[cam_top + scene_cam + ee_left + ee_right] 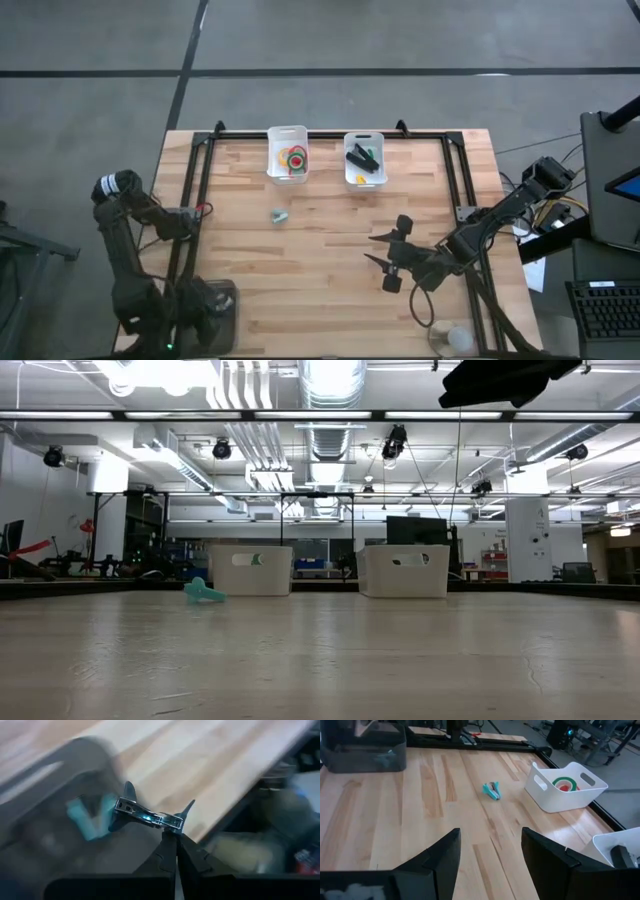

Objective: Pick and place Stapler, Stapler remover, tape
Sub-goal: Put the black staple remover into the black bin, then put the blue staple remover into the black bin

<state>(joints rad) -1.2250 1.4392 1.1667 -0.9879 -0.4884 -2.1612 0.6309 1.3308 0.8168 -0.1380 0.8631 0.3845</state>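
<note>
A teal staple remover (280, 215) (492, 790) (203, 592) lies on its side on the bare wood, nearer than two white bins. The left bin (272, 165) (555, 800) holds the tape rolls (293, 158) (565, 784). The right bin (350, 172) holds the black stapler (362, 157) (621, 854). My right gripper (393, 256) (490, 855) hangs open over the table's near right part, well short of the remover and touching nothing. My left gripper (190, 220) (174, 837) is over the dark tray at the table's near left, shut, with a second staple remover (147, 817) of metal and dark blue-grey at its fingertips. My left gripper has the metal and dark blue-grey staple remover at its fingertips (167, 845), on the metal claw part (167, 821). The remover lies across the fingers and appears lifted off the table. The view is blurred, so the exact hold does not show.
Black frame rails (195, 200) run along the table's left, right and far sides. A dark open tray (362, 752) stands under my left gripper. Open wood (320, 280) stretches between the two arms. A small yellow bit (360, 179) lies in the right bin.
</note>
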